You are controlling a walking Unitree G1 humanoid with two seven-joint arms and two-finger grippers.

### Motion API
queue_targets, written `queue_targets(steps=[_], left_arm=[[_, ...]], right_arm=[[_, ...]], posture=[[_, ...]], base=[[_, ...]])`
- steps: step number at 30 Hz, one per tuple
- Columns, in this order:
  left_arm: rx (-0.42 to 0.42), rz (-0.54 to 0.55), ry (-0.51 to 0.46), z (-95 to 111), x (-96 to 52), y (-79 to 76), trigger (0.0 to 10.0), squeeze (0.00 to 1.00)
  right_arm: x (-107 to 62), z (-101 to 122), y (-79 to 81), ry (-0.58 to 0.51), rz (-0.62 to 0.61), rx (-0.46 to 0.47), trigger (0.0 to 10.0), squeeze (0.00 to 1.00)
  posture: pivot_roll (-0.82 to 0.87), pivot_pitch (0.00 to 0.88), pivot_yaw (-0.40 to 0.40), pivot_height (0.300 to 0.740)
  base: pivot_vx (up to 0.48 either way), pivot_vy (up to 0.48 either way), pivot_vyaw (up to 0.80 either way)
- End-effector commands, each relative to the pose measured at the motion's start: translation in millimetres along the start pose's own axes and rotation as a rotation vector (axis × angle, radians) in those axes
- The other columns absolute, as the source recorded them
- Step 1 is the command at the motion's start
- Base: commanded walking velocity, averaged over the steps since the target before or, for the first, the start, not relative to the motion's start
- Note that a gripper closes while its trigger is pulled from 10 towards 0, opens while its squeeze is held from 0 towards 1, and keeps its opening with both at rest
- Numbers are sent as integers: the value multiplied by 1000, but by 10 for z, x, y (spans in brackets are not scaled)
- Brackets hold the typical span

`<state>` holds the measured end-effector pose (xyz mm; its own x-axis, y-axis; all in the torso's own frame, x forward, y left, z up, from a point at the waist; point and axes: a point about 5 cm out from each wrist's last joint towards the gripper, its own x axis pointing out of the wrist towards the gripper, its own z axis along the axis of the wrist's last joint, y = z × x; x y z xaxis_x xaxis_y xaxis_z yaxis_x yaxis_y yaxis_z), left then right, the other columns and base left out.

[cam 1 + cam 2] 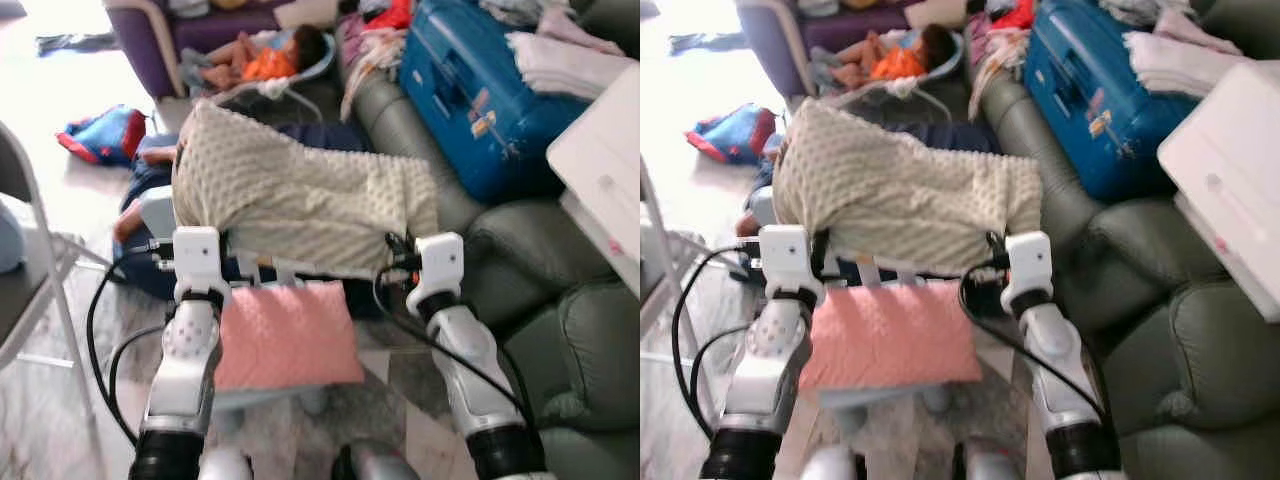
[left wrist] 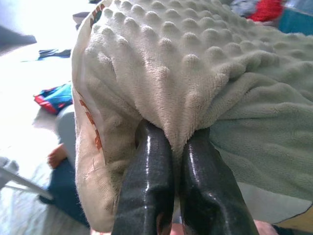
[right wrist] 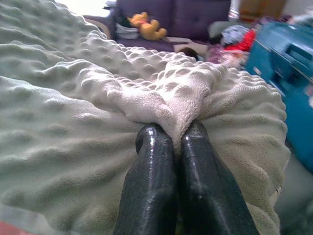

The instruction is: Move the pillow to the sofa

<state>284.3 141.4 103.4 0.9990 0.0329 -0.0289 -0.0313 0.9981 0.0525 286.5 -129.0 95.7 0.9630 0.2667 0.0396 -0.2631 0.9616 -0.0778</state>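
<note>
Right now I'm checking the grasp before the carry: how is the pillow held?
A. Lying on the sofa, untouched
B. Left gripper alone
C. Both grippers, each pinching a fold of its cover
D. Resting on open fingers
C: the left gripper and the right gripper are each shut on a fold of the pillow.

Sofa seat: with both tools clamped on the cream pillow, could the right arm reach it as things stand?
Probably not. The right tool and left tool grip the pillow in the air; the sofa's armrest lies just beside the right arm, below the blue suitcase. The robot must first turn and move to the seat.
</note>
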Motion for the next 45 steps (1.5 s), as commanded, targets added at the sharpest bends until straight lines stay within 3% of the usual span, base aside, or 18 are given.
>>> queue_targets(steps=[1, 11, 33, 45], left_arm=[[-9, -29, -11, 19, 0, -54, 10000, 0], [-10, -31, 3, 4, -2, -80, 10000, 0], [-13, -44, 19, -12, -3, -96, 10000, 0], [-10, -46, 24, -3, 19, -96, 10000, 0]], right_arm=[[25, 80, 45, -35, 27, 7, 10000, 0], [10, 47, 57, -18, 17, 27, 10000, 0], [-44, -44, -22, 29, 11, 9, 10000, 0], [-12, -54, 60, 33, 18, 21, 10000, 0]], posture=[[0, 45, -53, 740], [-2, 50, -49, 740], [-9, 63, -42, 740], [-6, 66, -36, 740]], base=[[0, 0, 0], [0, 0, 0], [-291, 0, 0], [-333, 0, 0]])
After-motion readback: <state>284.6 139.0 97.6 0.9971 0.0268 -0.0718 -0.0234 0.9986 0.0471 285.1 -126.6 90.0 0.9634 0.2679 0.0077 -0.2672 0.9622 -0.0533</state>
